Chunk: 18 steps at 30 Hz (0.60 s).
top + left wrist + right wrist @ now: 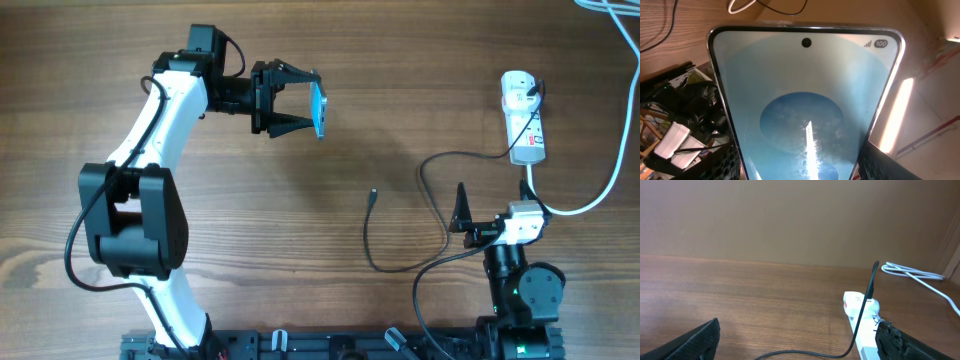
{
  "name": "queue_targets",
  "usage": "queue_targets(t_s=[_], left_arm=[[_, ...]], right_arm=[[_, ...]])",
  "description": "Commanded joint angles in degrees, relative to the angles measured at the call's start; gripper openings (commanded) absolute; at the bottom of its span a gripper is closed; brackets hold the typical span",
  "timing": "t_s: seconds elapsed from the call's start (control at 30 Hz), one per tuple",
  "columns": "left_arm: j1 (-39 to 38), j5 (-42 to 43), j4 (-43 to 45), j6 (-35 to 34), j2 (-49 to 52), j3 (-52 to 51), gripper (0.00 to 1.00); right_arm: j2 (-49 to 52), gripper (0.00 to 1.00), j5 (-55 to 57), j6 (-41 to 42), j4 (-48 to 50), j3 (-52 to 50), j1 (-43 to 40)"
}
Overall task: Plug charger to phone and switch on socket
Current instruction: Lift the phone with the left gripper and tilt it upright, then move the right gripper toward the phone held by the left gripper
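Above the bench (300, 230) the left tool (315, 104) grips the phone (320, 108), the right tool (461, 198) gapes empty; plugging the loose charger (372, 195) and switching the socket (524, 125) remain.

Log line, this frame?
left gripper: shut on cyan-screen smartphone, lifted | right gripper: open | thin black charger cable: free end loose | white power strip: untouched

Lab: robot arms (165, 110), wooden table (400, 90)
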Motion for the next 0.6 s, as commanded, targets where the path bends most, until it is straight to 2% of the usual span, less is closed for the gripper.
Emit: queue_targets(t_s=[0.0,0.27,0.33,0.47,0.57], left_arm=[[0.15,3.23,-0.04,-0.52,-2.32,1.25,0.68],[0.15,3.23,-0.04,-0.50,-2.36,1.25,0.67],[0.15,3.23,-0.07,-0.52,-2.36,1.25,0.67],[0.15,3.23,-0.04,-0.52,-2.36,1.25,0.67],[0.15,3.23,-0.04,-0.52,-2.36,1.25,0.67]], right_arm=[[-0.22,1.00,-0.72,-0.98,0.20,-0.07,-0.28],[-0.22,1.00,-0.72,-1.01,0.20,-0.07,-0.28],[-0.22,1.00,-3.76,1.77,0.48,-0.07,-0.28],[-0.22,1.00,-22.80,21.14,3.28,-0.07,-0.28],[-0.22,1.00,-28.04,39.89,3.19,-0.07,-0.28]])
